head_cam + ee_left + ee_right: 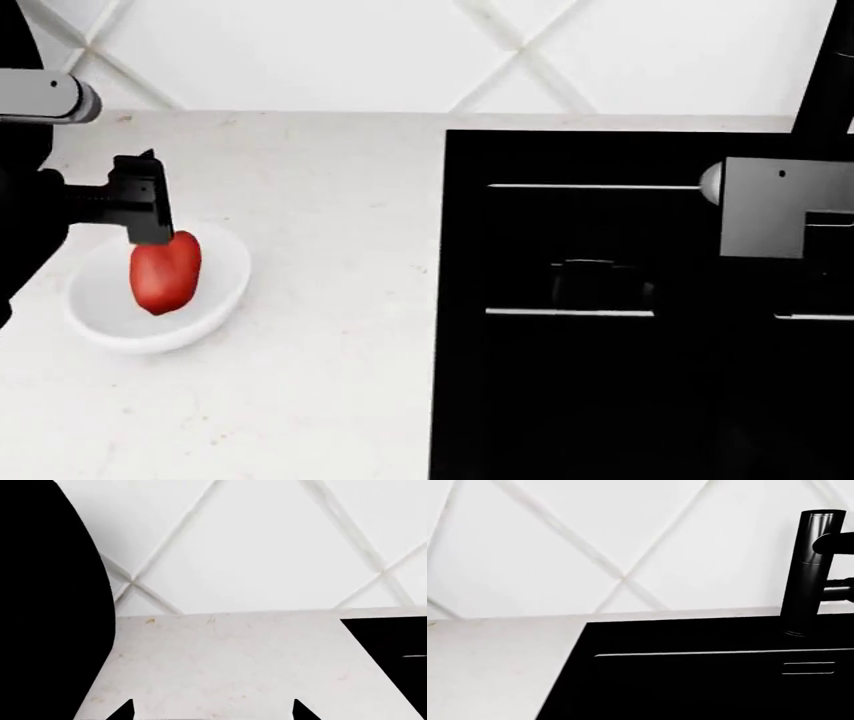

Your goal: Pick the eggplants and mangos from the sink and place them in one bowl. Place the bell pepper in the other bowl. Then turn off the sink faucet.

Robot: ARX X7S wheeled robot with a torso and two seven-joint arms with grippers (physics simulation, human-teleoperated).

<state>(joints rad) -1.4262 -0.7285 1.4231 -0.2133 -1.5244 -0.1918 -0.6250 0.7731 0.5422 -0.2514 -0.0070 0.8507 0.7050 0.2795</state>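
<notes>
Bell pepper (166,272): one, red, in the white bowl on the counter left of the sink, tilted, its upper end right under the left gripper's black fingers; no stem shows from the head view.
Bowl (220,290): one in sight, white and round, on the pale speckled countertop, well apart from the basin's left edge.
Left gripper (147,208): over the bowl, black fingers pointing forward toward the wall, apart, with no pepper between them. In the left wrist view only two black fingertip points (125,711) poke in at the frame's edge, set apart, with bare counter between them.
Right gripper: the grey blocky right arm (785,205) hangs over the sink's right part, but the fingers themselves are out of every view, so spread or pressed together cannot be told.
Sink (627,250): one, black and rectangular, thin pale edge lines inside; interior too dark to pick out any fruit.
Eggplants, mangos: none made out in these views.
Sink faucet (809,570): one, dark tubular column at the basin's back edge, seen from the right wrist view.
Countertop (334,380): pale, faintly speckled.
Wall (400,50): white, diagonal tile seams.
Writing, labels: none readable.
</notes>
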